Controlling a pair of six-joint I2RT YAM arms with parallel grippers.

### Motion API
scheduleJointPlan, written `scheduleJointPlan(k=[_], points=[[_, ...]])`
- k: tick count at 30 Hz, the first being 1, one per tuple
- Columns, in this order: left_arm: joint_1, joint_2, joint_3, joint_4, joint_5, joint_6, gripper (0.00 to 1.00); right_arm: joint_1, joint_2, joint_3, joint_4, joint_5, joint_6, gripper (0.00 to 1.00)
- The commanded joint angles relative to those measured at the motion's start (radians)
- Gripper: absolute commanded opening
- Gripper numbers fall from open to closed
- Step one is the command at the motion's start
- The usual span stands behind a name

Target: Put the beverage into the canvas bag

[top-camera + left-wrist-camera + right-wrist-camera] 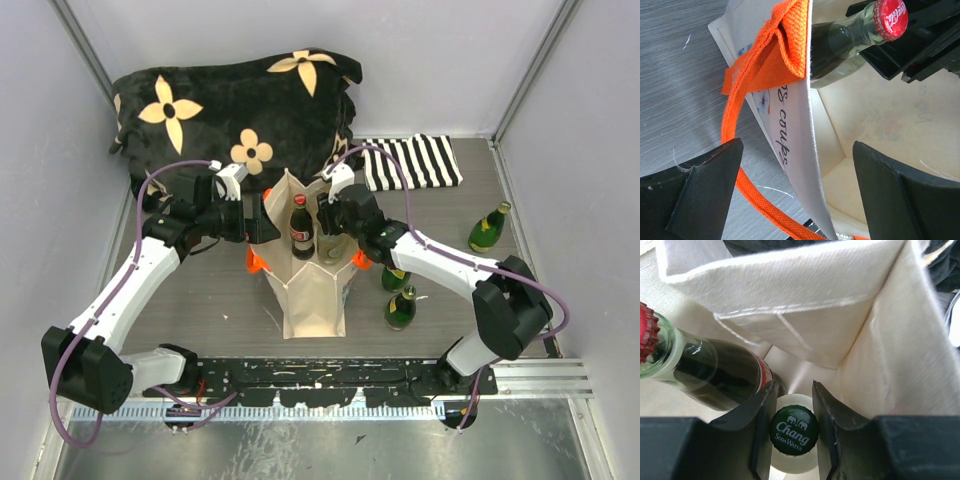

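Though largely unseen, Chang bottle (794, 432) in right tool (794, 390).

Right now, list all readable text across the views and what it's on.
"Chang SODA WATER": green bottle cap in the right hand.
"Coca-Cola": red cap of the dark bottle in the canvas bag.
"coups", rest cut off: print on the bag's side.
Labels on the loose bottles, top view: too small.
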Motion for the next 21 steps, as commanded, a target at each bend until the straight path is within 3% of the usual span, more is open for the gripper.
scheduleJointPlan(k=[1, 9, 19, 21], points=[[-0.003, -0.002, 0.046, 0.009, 0.009, 0.003, 0.98, 0.004, -0.019, 0.009, 0.252, 0.005, 0.003, 0.01], [-0.003, -0.003, 0.044, 0.01, 0.009, 0.006, 0.98, 0.01, -0.002, -0.032, 0.283, 0.019, -0.025, 0.01], [-0.003, -0.001, 0.039, 0.013, 0.011, 0.006, 0.98, 0.019, -0.012, -0.062, 0.192, 0.0, -0.053, 0.01], [-0.004, 0.001, 0.039, 0.014, 0.011, 0.006, 0.98, 0.018, -0.021, -0.06, 0.161, -0.002, -0.056, 0.09]])
